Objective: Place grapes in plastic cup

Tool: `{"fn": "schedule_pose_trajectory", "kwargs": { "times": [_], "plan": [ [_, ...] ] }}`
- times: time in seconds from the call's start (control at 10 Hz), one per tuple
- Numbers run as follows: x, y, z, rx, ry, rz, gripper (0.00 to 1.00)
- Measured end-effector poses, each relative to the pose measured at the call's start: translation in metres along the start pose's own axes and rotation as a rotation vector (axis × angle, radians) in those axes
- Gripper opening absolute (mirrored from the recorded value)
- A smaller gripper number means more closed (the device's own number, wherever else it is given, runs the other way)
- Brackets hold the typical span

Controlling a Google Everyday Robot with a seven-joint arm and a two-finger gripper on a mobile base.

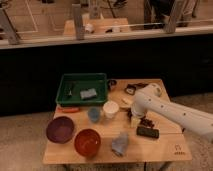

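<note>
Where the white arm (167, 112) bends down over the wooden table (165, 150), the gripper (134, 120) sits low, close to the table top. I cannot tell how wide it is open or if it has hold of anything. The grapes (146, 122), a small dark bunch, lie on the table just to the right of the gripper as the camera sees it, and I cannot tell if they touch it. A flat black thing (147, 132) lies just in front of the grapes. To the left of the gripper stands a white cup (110, 109), and just past that the blue-grey plastic cup (93, 114). Further left and nearer the front are an orange-red bowl (87, 142) and a purple bowl (60, 130).
</note>
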Motion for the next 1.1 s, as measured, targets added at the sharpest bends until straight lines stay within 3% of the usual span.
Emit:
{"fn": "schedule_pose_trajectory", "kwargs": {
  "times": [0.3, 0.4, 0.5, 0.6, 0.8, 1.1],
  "plan": [
    [0.003, 0.001, 0.003, 0.002, 0.008, 0.002, 0.28],
    [0.001, 0.001, -0.001, 0.005, -0.006, -0.006, 0.16],
    [0.000, 0.002, -0.006, 0.004, -0.014, -0.011, 0.09],
    [-0.002, 0.003, -0.022, 0.002, -0.033, -0.016, 0.01],
    [-0.007, 0.000, -0.060, 0.006, -0.124, -0.015, 0.00],
    [-0.017, -0.007, -0.131, 0.016, -0.330, -0.021, 0.00]
  ]
}}
